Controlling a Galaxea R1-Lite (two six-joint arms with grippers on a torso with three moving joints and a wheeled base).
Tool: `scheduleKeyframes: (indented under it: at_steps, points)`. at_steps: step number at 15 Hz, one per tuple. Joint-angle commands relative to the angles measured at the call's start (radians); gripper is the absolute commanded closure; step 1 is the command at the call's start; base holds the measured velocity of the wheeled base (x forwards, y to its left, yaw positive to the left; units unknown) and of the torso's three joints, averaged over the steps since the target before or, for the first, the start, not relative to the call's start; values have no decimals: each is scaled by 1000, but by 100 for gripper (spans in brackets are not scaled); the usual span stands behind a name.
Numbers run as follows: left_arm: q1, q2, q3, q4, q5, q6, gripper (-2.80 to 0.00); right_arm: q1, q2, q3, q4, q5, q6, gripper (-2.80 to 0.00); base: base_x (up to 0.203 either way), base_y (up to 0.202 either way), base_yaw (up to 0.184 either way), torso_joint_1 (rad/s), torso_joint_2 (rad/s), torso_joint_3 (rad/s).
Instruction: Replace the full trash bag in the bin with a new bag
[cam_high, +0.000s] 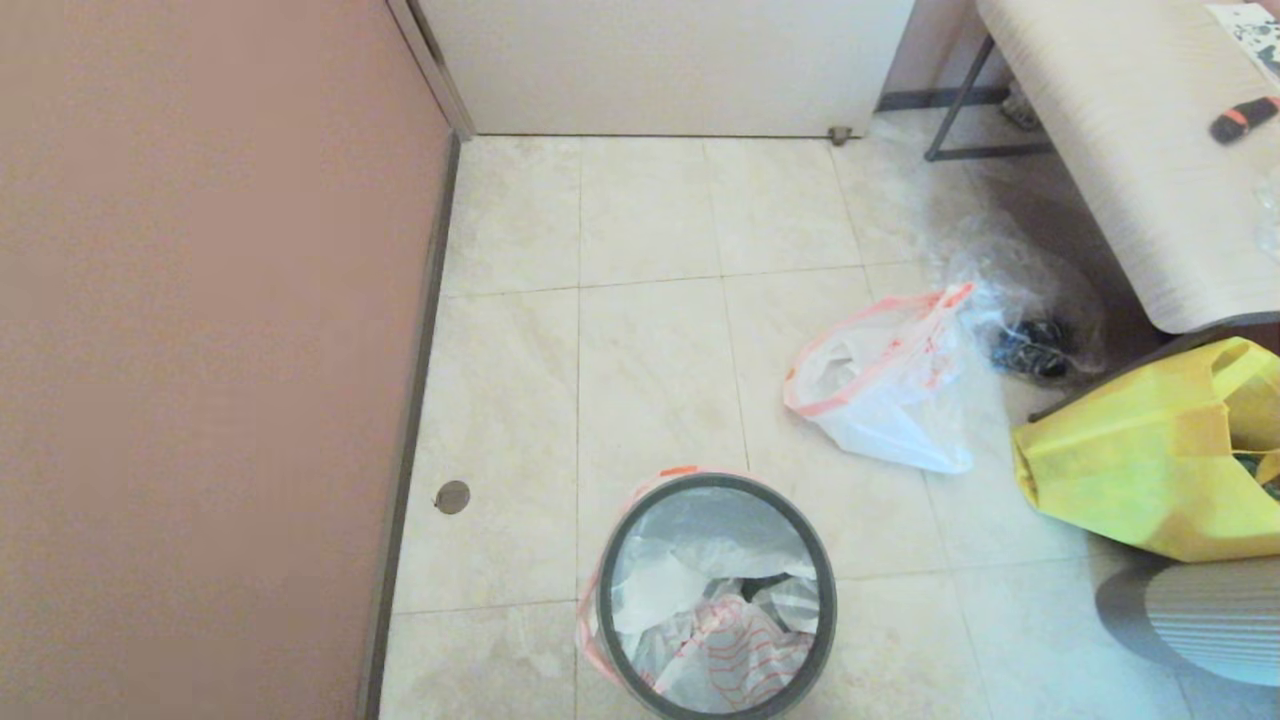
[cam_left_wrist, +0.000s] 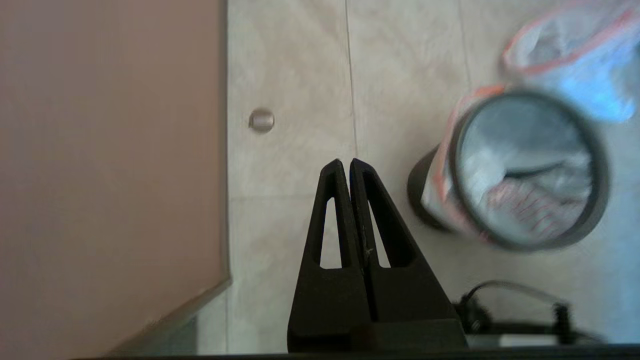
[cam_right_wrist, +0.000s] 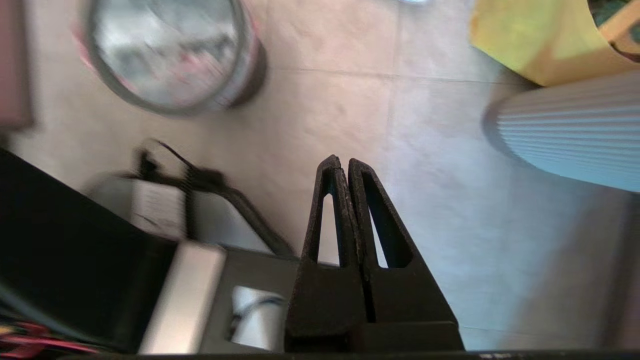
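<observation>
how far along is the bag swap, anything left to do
Looks finished: a bag with red drawings lines the bin under its grey ring, and the other white bag lies on the floor. Left gripper and right gripper are shut, holding nothing.

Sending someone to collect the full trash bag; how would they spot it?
On the tiled floor beyond the round black bin, it lies near the bench. The full trash bag is white with a pink-red rim band, unlike the clear bag and yellow bag beside it.
</observation>
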Motion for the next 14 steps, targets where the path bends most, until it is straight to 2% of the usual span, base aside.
scheduleKeyframes:
  at_steps: [1, 3, 5, 7, 8, 10, 12, 13, 14]
  points:
    - [6, -95, 77, -3, -2, 8, 0, -5, -86, 84, -8, -5, -31, 0, 0, 0, 0, 0, 0, 0]
    - [7, -146, 161, -41, -26, 42, 0, -6, -136, 236, -150, -31, -44, 0, 0, 0, 0, 0, 0, 0]
    - [7, -151, 232, -123, -52, 35, 0, -10, -196, 452, -396, -70, -48, 0, 0, 0, 0, 0, 0, 0]
    - [7, -151, 315, -224, -82, 49, 0, -15, -273, 638, -577, -105, -47, 0, 0, 0, 0, 0, 0, 0]
    - [7, -151, 377, -291, -100, 57, 0, -17, -306, 716, -643, -120, -34, 0, 0, 0, 0, 0, 0, 0]
    - [7, -152, 449, -451, -117, 47, 0, -18, -327, 790, -763, -139, 111, 0, 0, 0, 0, 0, 0, 0]
    - [7, -152, 469, -506, -113, 69, 0, -19, -330, 895, -882, -152, 128, 0, 0, 0, 0, 0, 0, 0]
    - [7, -152, 470, -508, -106, 113, 0, -18, -331, 963, -982, -156, 125, 0, 0, 0, 0, 0, 0, 0]
    - [7, -152, 470, -509, -69, 145, 0, -18, -331, 996, -1050, -157, 127, 0, 0, 0, 0, 0, 0, 0]
